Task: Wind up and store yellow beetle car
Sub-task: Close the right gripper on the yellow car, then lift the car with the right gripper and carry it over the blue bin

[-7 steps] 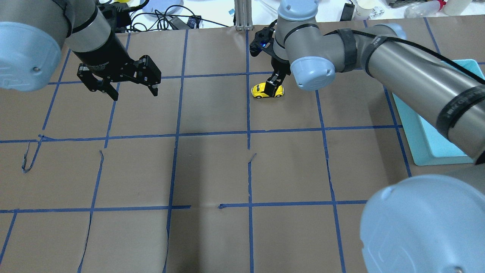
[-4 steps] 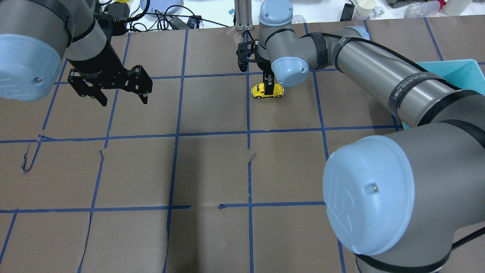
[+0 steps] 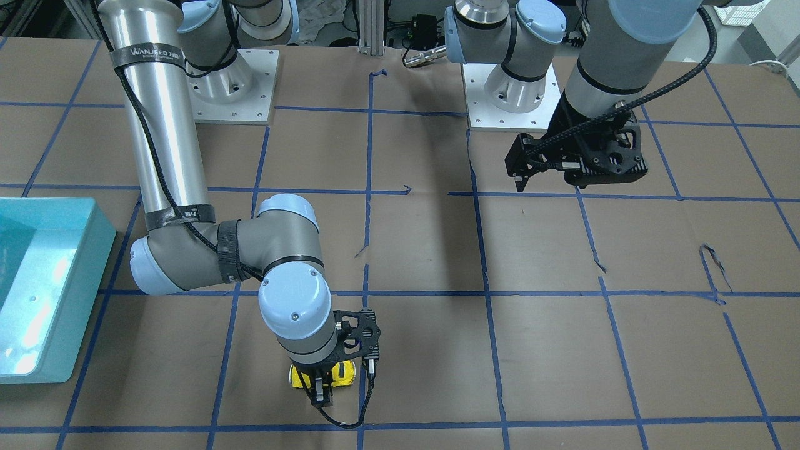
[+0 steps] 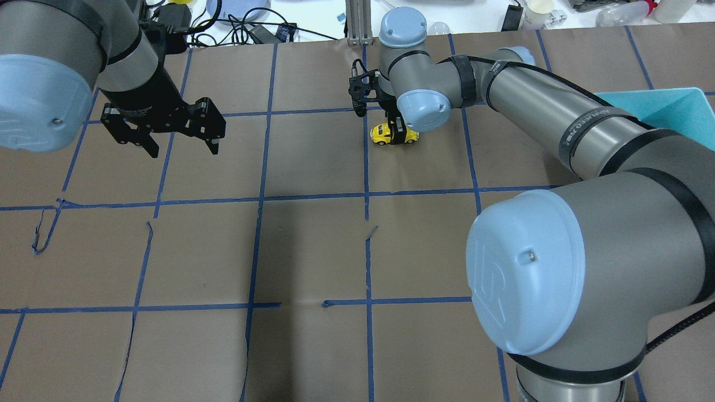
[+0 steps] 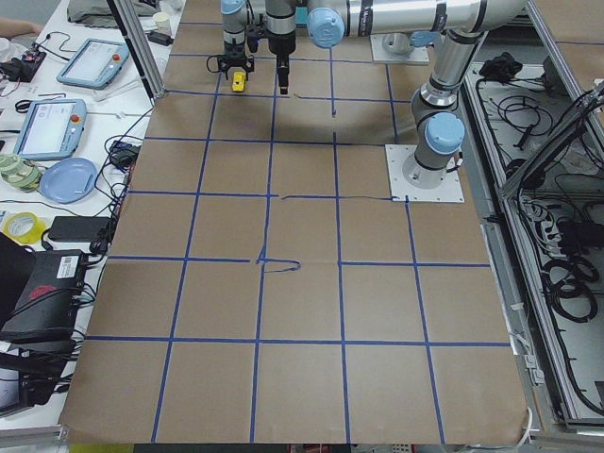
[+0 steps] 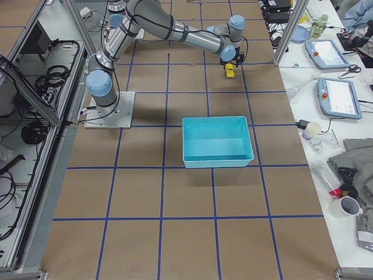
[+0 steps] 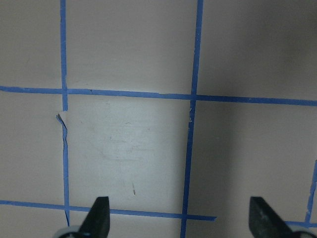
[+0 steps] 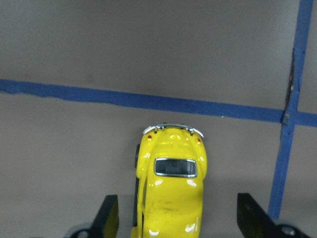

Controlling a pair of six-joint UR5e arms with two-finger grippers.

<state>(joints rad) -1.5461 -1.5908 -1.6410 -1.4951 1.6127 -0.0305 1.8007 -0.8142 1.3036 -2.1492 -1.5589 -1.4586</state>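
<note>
R gripper [image 8: 179, 218] sits low over the yellow beetle car [image 8: 171, 178] on the counter [image 4: 313, 245], jaws apart either side of its body, not yet clamped, prob. lined up to grab it for winding, while L gripper [image 4: 184, 146] hangs w/ jaws spread, well apart, out of the way.

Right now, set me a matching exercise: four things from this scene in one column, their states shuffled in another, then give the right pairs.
Things:
1. yellow beetle car
2. left pincer
3. right pincer
4. teal bin

States:
A. empty, on the robot's right side
B. open, over bare brown paper
C. wheels down, straddled but not clamped
D. open, lowered astride the toy

Pairs: 1-C, 2-B, 3-D, 4-A
</note>
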